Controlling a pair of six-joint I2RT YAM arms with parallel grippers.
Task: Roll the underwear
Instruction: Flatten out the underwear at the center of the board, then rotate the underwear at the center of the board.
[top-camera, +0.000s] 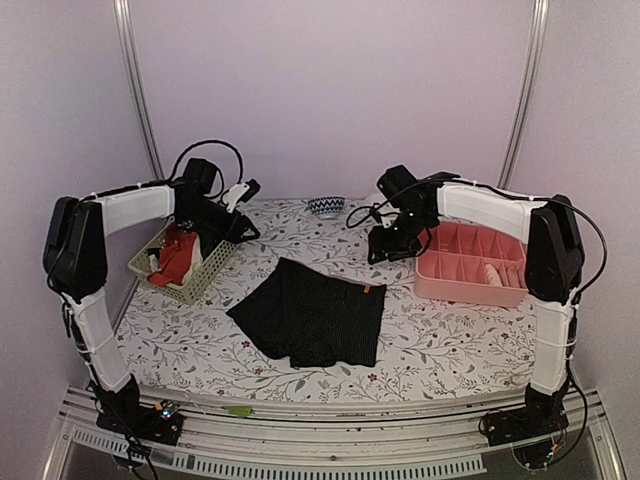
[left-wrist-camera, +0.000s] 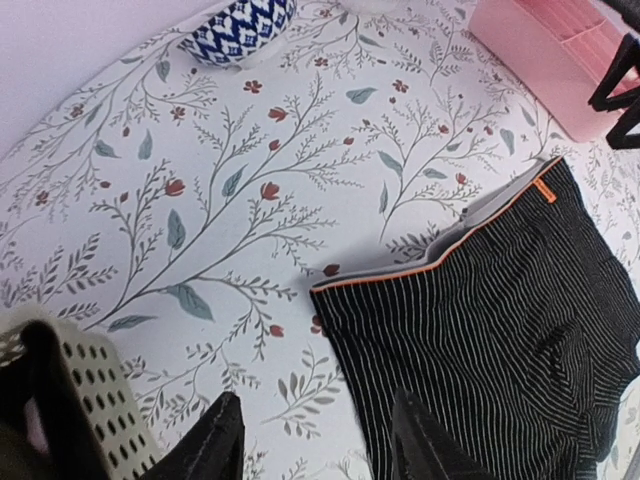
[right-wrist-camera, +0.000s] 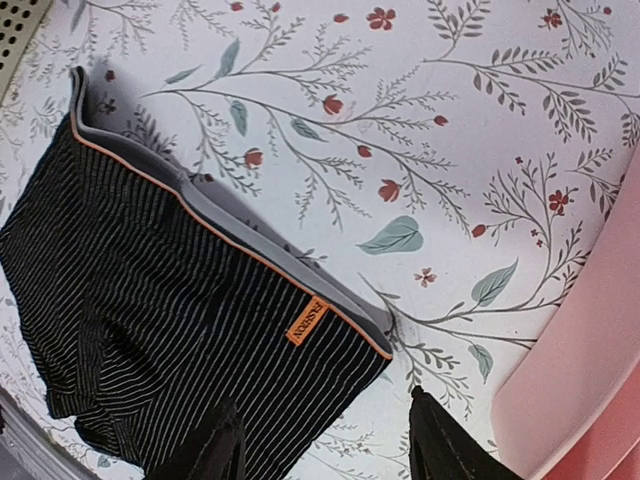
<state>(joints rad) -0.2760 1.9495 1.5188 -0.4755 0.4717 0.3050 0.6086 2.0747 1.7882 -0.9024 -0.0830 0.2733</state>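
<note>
While left tool (left-wrist-camera: 318, 445) and right tool (right-wrist-camera: 325, 445) hang apart and empty, black underwear (top-camera: 312, 312) lies flat on the desk (top-camera: 200, 340), left of the pink tray (top-camera: 440, 285). Risk: pinching one layer only (thin cloth), so the roll skews.

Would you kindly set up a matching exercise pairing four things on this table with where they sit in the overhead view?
Things:
1. black underwear
2. tray
3. basket
4. bowl

Places:
A. far edge
B. left side
C. centre, lying flat
D. right side

Pairs: 1-C, 2-D, 3-B, 4-A
</note>
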